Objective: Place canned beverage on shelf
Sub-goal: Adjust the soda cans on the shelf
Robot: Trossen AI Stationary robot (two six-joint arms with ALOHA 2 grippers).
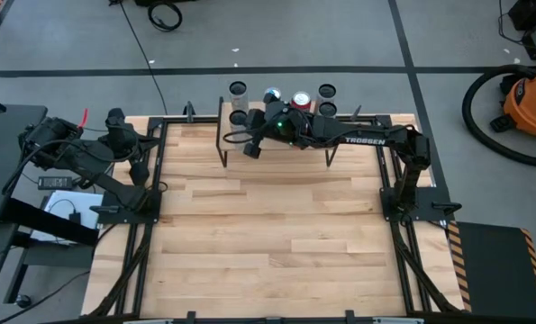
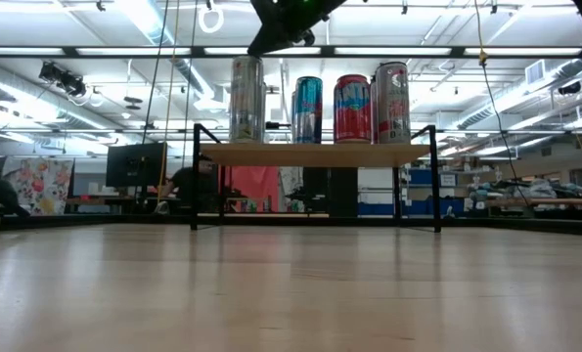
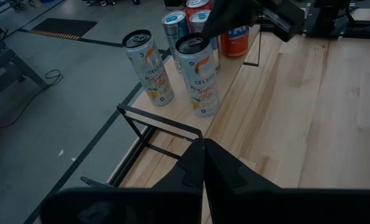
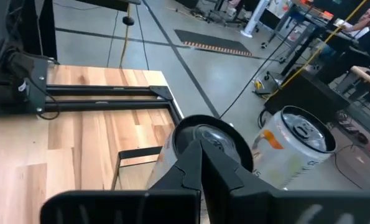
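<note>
Bare wooden tabletop [image 2: 291, 293] fills the front of my low view, and behind it the shelf [image 2: 315, 154] stands on its thin black legs at the far edge of the table. On the shelf I count several upright cans in a row: a tall silver can [image 2: 246, 99] at one end, a blue can [image 2: 307, 110] beside it, then a red can [image 2: 352, 109], and a pale can with red print [image 2: 392, 102] at the other end. From above I can see more can tops than that, so a second row stands behind the first, though I cannot tell exactly how they pair up. My right gripper [image 1: 253, 148] is stretched out over the shelf, hanging above the end with the silver can, its two fingers pressed together with nothing between them; its own wrist camera looks down past the closed fingers onto a can top [image 4: 206, 140] just below, with another white and orange can [image 4: 293, 149] beside it. My left gripper [image 3: 203, 163] is pulled back at the left side of the table, well apart from the shelf, fingers also closed on nothing, looking across at two white cans [image 3: 197, 74] at the near end of the shelf.
</note>
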